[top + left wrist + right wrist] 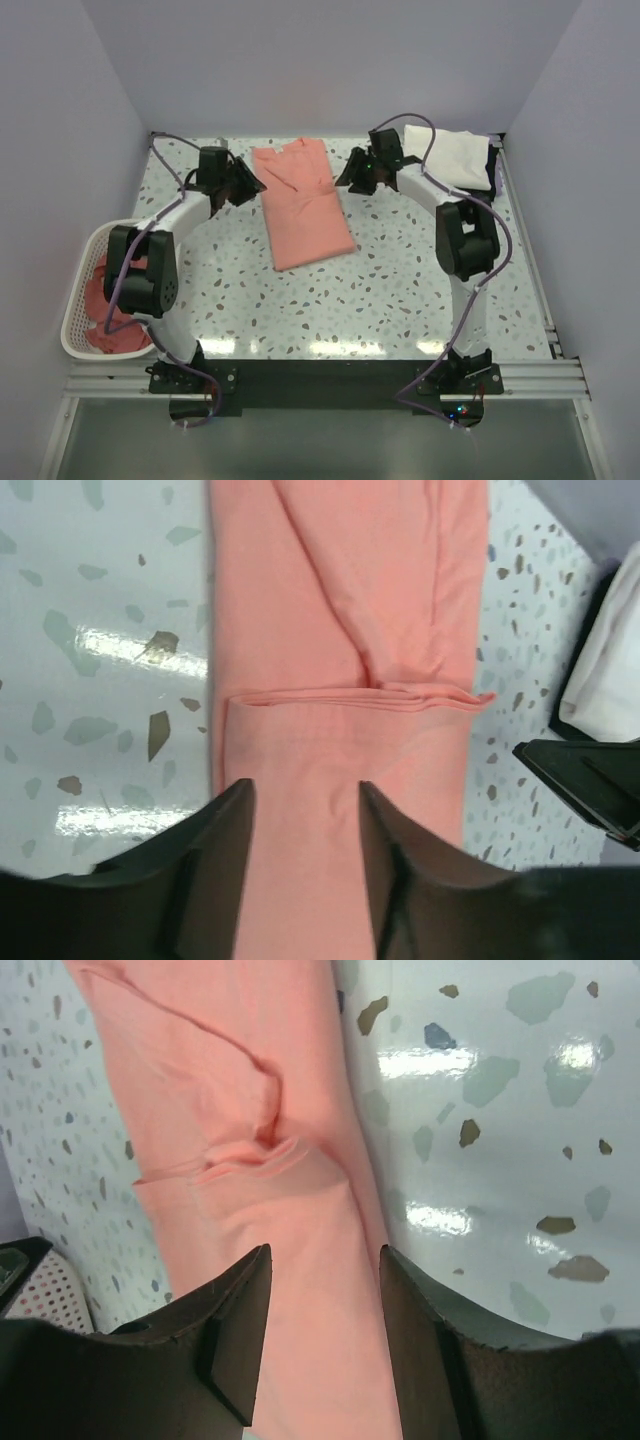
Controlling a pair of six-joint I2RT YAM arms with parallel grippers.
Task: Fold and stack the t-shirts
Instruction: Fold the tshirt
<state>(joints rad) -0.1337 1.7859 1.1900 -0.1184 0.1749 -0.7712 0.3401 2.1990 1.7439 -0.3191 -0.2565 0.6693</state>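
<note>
Salmon-pink short-sleeved t-shirt of thin soft cloth (300, 205) lies on the speckled terrazzo worktop (400, 280), already narrowed to a long strip. Seen from above, its long axis runs from 12 o'clock down toward 5 o'clock, with the middle part between the two arms.

The left pincer (305, 790) sits just beside that middle part, so the shirt lies at its 3 o'clock. The right pincer (325, 1255) mirrors it, with the shirt at its 9 o'clock. Both are spread and pinching nothing: each wrist view shows flat cloth through the gap between the jaws. Each wrist view also shows a crosswise fold edge just ahead of the fingertips.

Neither arm is clearly nearer, as they flank the same part. My reading is that the next fold turns on this. Each pincer would need to take its own end of the crosswise edge and carry it along the long axis toward 6 o'clock.

More pink t-shirts (100, 295) lie crumpled in the white plastic lattice basket (72, 325) at 8 o'clock. A folded white cloth (445, 155) rests in the far corner at 1 o'clock, close behind the right arm. Pale lilac walls (300, 60) close the worktop on three sides, and bare worktop shows between the strip's near end and the arm bases.
</note>
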